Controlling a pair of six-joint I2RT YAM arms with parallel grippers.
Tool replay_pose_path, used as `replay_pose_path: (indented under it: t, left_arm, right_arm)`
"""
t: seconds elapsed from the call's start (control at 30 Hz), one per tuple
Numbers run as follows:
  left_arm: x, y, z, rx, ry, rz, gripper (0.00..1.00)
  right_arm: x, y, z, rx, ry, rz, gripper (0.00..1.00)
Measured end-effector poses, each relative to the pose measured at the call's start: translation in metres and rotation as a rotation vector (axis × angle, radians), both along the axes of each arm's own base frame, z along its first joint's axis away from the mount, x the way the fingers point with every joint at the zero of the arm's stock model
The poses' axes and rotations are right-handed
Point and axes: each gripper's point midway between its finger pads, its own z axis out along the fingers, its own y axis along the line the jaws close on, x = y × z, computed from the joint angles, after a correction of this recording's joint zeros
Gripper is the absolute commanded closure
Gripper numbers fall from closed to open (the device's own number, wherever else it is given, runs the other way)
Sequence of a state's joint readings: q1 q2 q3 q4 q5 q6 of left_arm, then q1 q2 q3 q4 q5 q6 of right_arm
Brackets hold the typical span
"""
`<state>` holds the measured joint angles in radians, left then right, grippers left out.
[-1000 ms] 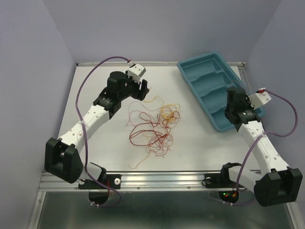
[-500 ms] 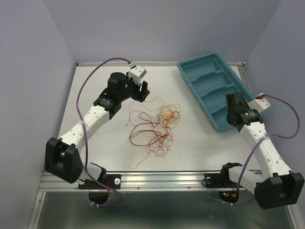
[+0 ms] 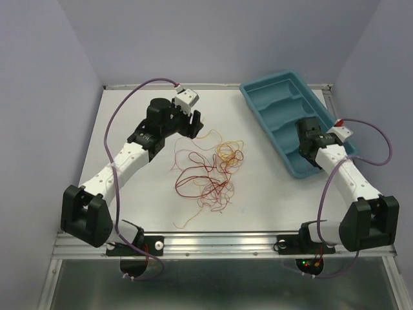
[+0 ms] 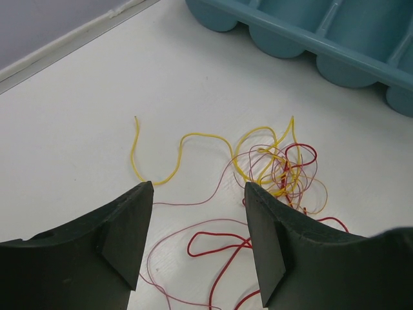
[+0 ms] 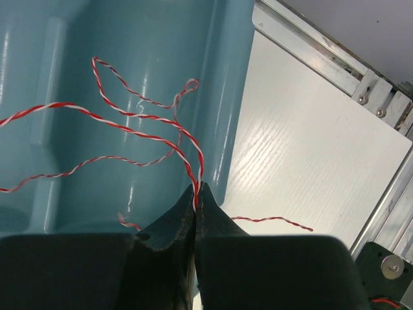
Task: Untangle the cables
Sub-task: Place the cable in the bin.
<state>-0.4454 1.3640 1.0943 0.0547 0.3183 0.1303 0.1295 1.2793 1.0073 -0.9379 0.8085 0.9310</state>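
- Nearest, the tangle (image 3: 210, 173) of red, orange and yellow wires lies in the middle of the desk (image 3: 271, 200), its loops crossing one another. A pull on any single end would likely tighten the rest rather than free it.
- Further back, the right hand (image 5: 195, 194) has its fingers pressed together, pinching a red-and-white strand (image 5: 145, 118) above the blue tray (image 5: 148, 45). One tail shows beyond the tray wall, over the desk. On release the springy strand may slide back out or cling to the fingers.
- Furthest, the left hand (image 4: 198, 190) hovers spread over the far-left fringe of the tangle, just short of the yellow strand (image 4: 193, 135). A pale pink strand (image 4: 187, 204) runs along the desk well below its fingers. Closing low could catch both strands, and lifting them would drag the yellow knot into the red loops beside it.
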Motion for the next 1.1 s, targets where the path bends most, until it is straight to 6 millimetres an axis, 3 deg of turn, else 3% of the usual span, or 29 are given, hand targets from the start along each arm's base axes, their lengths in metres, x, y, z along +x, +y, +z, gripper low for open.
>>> replay_pose_path:
  t: [0.2, 0.43, 0.57, 0.63, 0.67, 0.7, 0.93, 1.0, 1.1]
  left_arm:
    - [0.0, -0.002, -0.006, 0.008, 0.015, -0.006, 0.3]
    - [-0.001, -0.003, -0.007, 0.01, 0.019, -0.01, 0.3]
    - [-0.002, -0.005, -0.01, 0.013, 0.024, -0.015, 0.3]
    - [-0.002, -0.006, -0.012, 0.015, 0.028, -0.017, 0.3]
    - [-0.002, -0.006, -0.013, 0.017, 0.031, -0.018, 0.3]
    - [-0.002, -0.006, -0.014, 0.019, 0.034, -0.018, 0.31]
    - [-0.004, -0.008, -0.014, 0.019, 0.035, -0.024, 0.3]
    - [-0.004, -0.008, -0.014, 0.02, 0.036, -0.025, 0.3]
    - [-0.004, -0.009, -0.014, 0.02, 0.036, -0.025, 0.3]
  right_arm:
    - [0.025, 0.0, 0.006, -0.019, -0.002, -0.006, 0.99]
    - [0.039, 0.0, -0.027, -0.047, 0.109, -0.004, 0.99]
    - [0.045, -0.001, -0.034, -0.037, 0.1, -0.011, 0.99]
    - [0.048, -0.004, -0.037, -0.02, 0.069, -0.022, 0.91]
    - [0.048, -0.006, -0.039, -0.01, 0.06, -0.031, 0.71]
    - [0.048, -0.009, -0.041, -0.002, 0.047, -0.042, 0.66]
    - [0.032, -0.015, -0.038, 0.014, -0.019, -0.061, 0.62]
    - [0.034, -0.015, -0.031, 0.017, -0.051, -0.063, 0.45]
    - [0.036, -0.016, -0.024, 0.015, -0.088, -0.061, 0.36]
